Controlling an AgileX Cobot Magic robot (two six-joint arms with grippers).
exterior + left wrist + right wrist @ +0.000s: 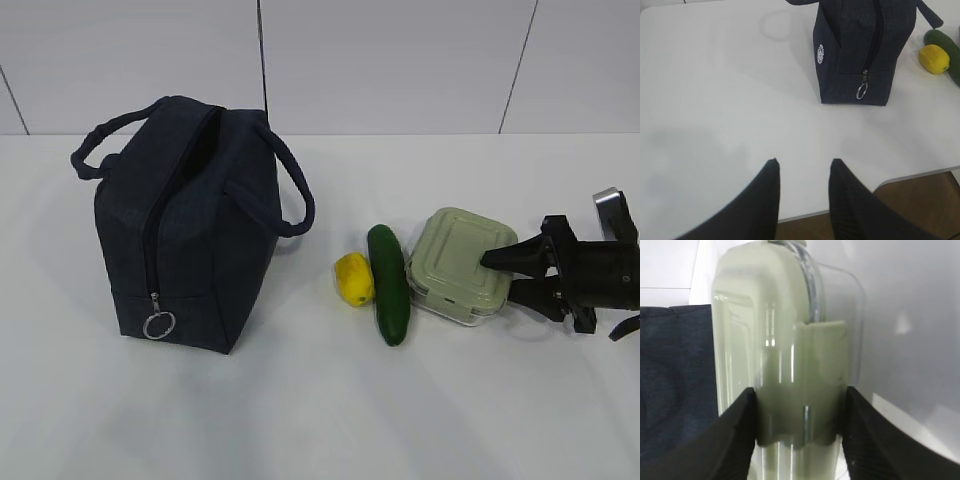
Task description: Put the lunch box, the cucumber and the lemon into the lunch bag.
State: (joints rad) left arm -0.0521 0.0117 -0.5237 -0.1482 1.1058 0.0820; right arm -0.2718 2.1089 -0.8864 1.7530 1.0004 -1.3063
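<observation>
The navy lunch bag [190, 230] stands upright at the left, its zip open with the ring pull [158, 325] low on the near end. The yellow lemon [354, 278] and the dark green cucumber [389, 285] lie side by side to its right. The lunch box [455, 265], with its sage-green lid, sits on the table next to the cucumber. My right gripper [498, 276] is closed on the box's right edge, one finger on the lid and one below; in the right wrist view the fingers [735, 430] press both sides of the box [765, 330]. My left gripper [802, 162] is open and empty over bare table.
The left wrist view shows the bag [855, 55], the lemon [934, 59] and the cucumber's end [947, 42] far ahead, with the table's near edge [920, 175] and brown floor below it. The bag's fabric [675, 380] fills the left of the right wrist view.
</observation>
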